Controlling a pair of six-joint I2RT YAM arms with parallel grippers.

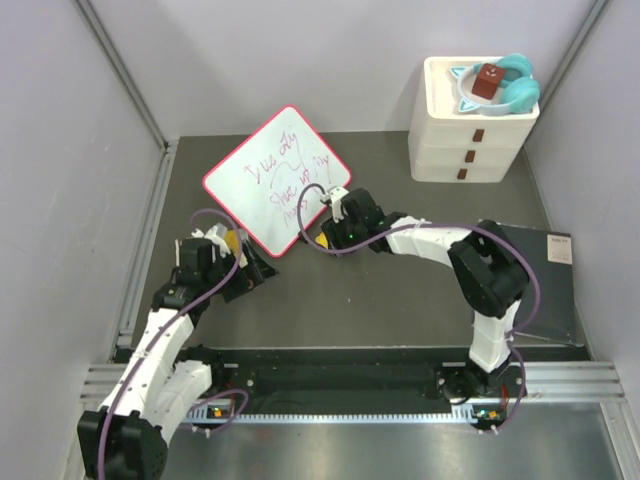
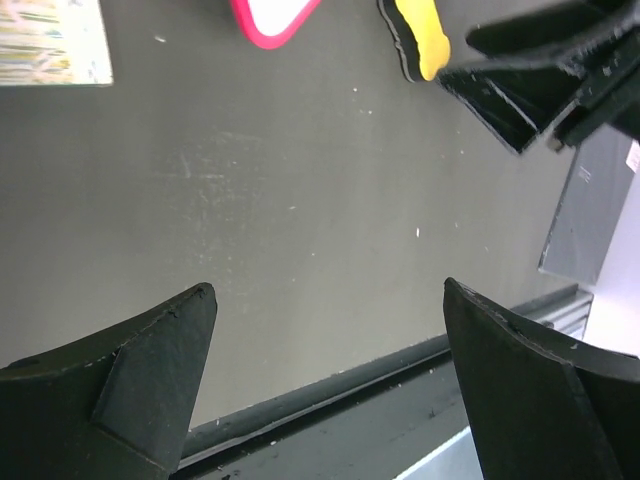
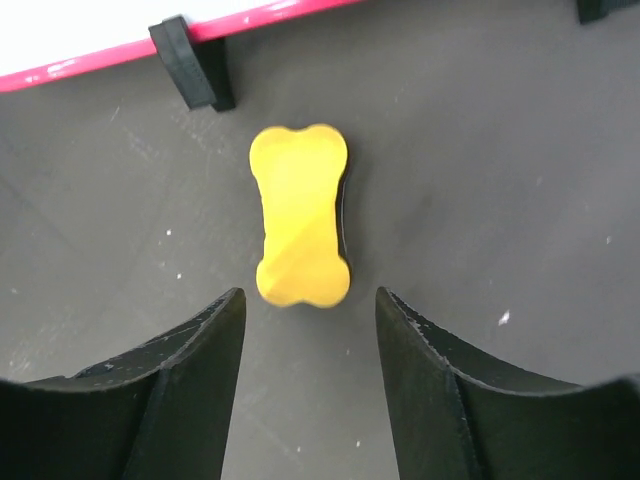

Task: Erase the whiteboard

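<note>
The whiteboard (image 1: 277, 178) lies tilted on the dark table, with a red-pink frame and red handwriting. A yellow bone-shaped eraser (image 3: 300, 215) lies on the table just off the board's near edge, beside a black clip (image 3: 190, 62). My right gripper (image 3: 310, 295) is open and empty, its fingertips just short of the eraser's near end; from above it (image 1: 332, 236) sits beside the eraser (image 1: 320, 241). My left gripper (image 1: 255, 270) is open and empty over bare table near the board's near corner (image 2: 270, 20). The left wrist view also shows the eraser (image 2: 422, 35).
A white drawer unit (image 1: 470, 130) stands at the back right with a teal object and a brown block on top. A dark grey sheet (image 1: 545, 280) lies at the right. The table's raised front rail (image 2: 330, 385) runs below the left gripper. Grey walls close both sides.
</note>
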